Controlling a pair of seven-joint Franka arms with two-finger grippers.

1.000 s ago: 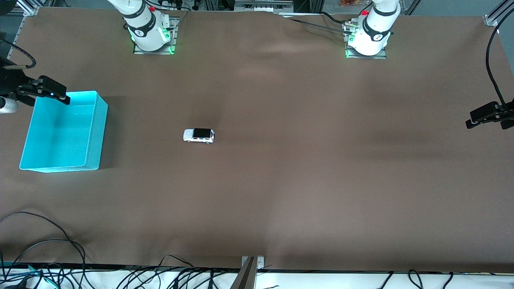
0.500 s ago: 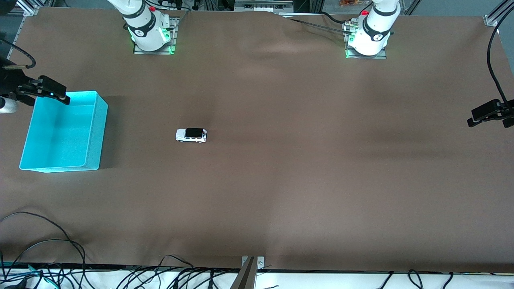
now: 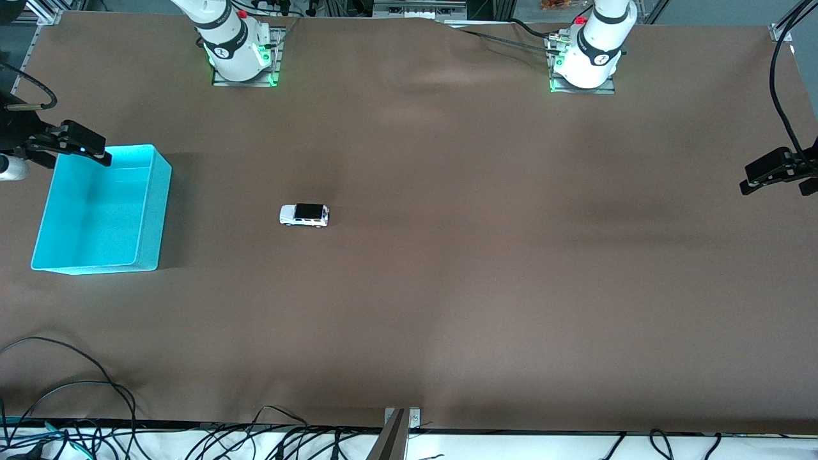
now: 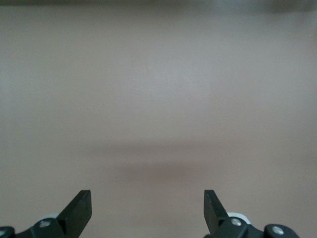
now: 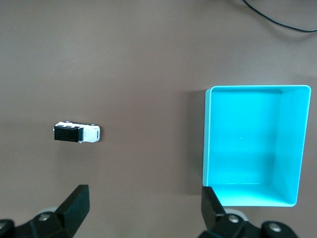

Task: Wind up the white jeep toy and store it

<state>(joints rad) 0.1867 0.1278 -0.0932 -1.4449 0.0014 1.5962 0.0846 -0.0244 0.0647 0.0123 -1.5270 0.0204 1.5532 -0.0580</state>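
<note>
The white jeep toy (image 3: 304,215) stands on its wheels on the brown table, between the turquoise bin (image 3: 102,211) and the table's middle. It also shows in the right wrist view (image 5: 77,133), with the bin (image 5: 255,144) beside it. My right gripper (image 3: 70,145) is open and empty, held high over the bin's rim at the right arm's end of the table; its own view shows it (image 5: 144,201) with the jaws wide apart. My left gripper (image 3: 770,170) is open and empty, held high over the left arm's end; in its own view (image 4: 147,206) only bare table shows.
Both arm bases (image 3: 239,48) (image 3: 585,54) stand along the table's edge farthest from the front camera. Loose black cables (image 3: 70,390) lie along the edge nearest the camera. A metal bracket (image 3: 396,434) sticks up at the middle of that edge.
The jeep rolled a short way toward the bin, then stopped. The left gripper shifted slightly. The right gripper stayed put.
</note>
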